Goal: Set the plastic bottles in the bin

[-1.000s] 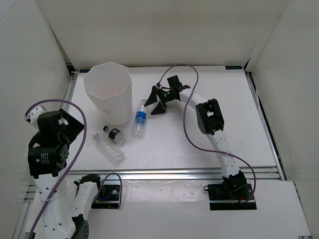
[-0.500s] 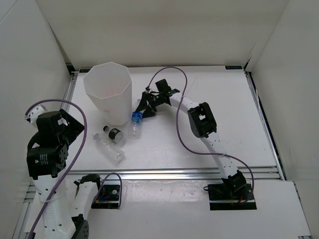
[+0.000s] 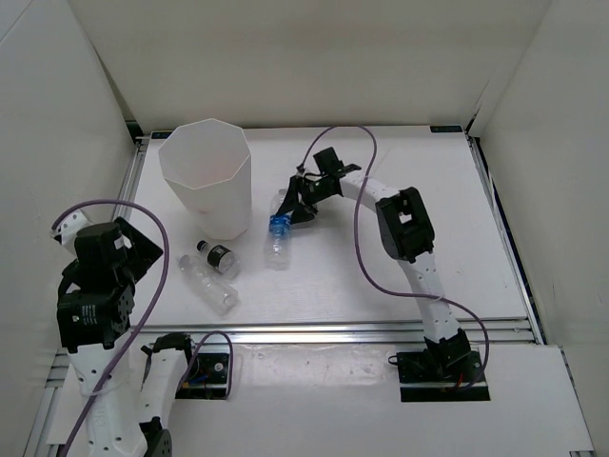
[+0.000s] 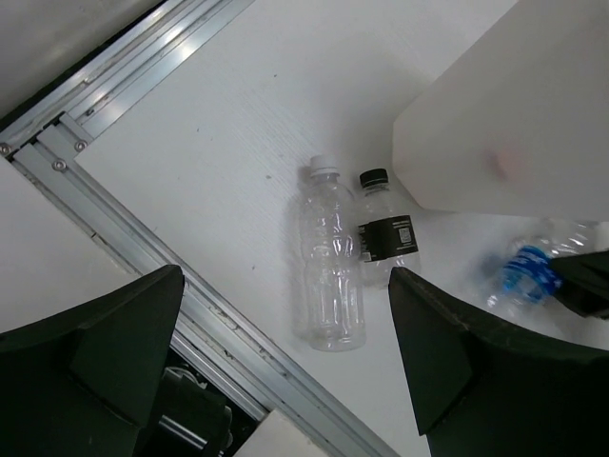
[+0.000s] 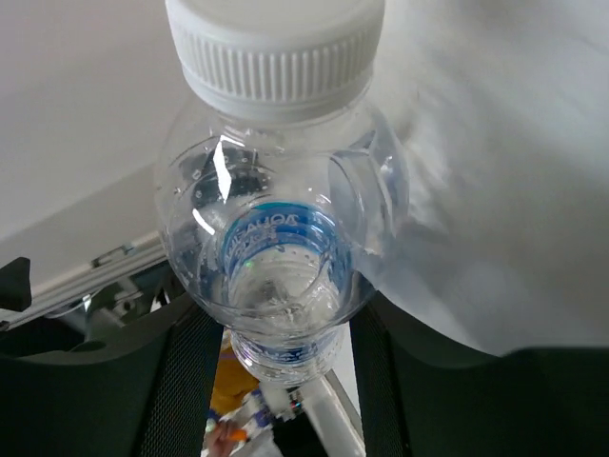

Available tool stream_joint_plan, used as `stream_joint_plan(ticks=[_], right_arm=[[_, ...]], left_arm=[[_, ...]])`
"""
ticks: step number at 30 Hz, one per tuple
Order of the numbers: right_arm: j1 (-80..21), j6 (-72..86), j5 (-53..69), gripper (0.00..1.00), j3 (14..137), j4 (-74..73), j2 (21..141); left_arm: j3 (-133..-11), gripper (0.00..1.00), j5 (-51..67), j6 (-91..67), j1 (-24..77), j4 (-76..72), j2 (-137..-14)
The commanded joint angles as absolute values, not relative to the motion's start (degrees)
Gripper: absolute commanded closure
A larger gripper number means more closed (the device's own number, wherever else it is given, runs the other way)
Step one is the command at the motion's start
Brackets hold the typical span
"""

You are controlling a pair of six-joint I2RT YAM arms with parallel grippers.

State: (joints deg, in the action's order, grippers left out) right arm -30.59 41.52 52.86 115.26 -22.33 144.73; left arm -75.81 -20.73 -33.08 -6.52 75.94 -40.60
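Your right gripper [image 3: 295, 206] pinches the blue-labelled bottle [image 3: 278, 234] between its jaws, tilted, just beside the bin [image 3: 211, 205]. The bin stands near the far-left corner of the worktop [image 3: 457, 248]. The unlabelled bottle [image 3: 211, 288] and the black-capped bottle [image 3: 219, 257] lie side by side between the bin and the near edge. Your left gripper [image 4: 284, 278] hangs by the near-left corner, jaws spread. The right gripper is well apart from the right and far edges.

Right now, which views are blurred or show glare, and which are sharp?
Right wrist view: the blue-labelled bottle fills the frame, bright glints on its clear shoulder, background smeared at upper right. Left wrist view: sharp on the unlabelled bottle and black-capped bottle. Top view: even light, faint shadows.
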Motion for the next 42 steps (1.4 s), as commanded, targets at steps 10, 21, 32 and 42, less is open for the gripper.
stream_joint_plan(ticks=[10,21,32,42], right_arm=[[-28.8,36.6,41.8,0.79,140.7,-29.1,123.5],[-33.4,33.9,32.4,0.75,146.1,-13.5,125.3],[-40.9,28.3,23.1,0.71,146.6,-4.2,127.9],[-44.6,18.5,15.8,0.00,143.0,-17.5,122.6]], left_arm=[[-62.8,0.00,-24.2,-48.8,-6.2,69.5,-36.0],[-64.8,0.00,-18.5,-40.3,-6.2,72.3,-41.6],[-65.4,0.00,-10.9,-31.9,-6.2,72.9,-41.7],[-60.8,0.00,-10.9,-39.2,-6.2,69.4,-39.9]])
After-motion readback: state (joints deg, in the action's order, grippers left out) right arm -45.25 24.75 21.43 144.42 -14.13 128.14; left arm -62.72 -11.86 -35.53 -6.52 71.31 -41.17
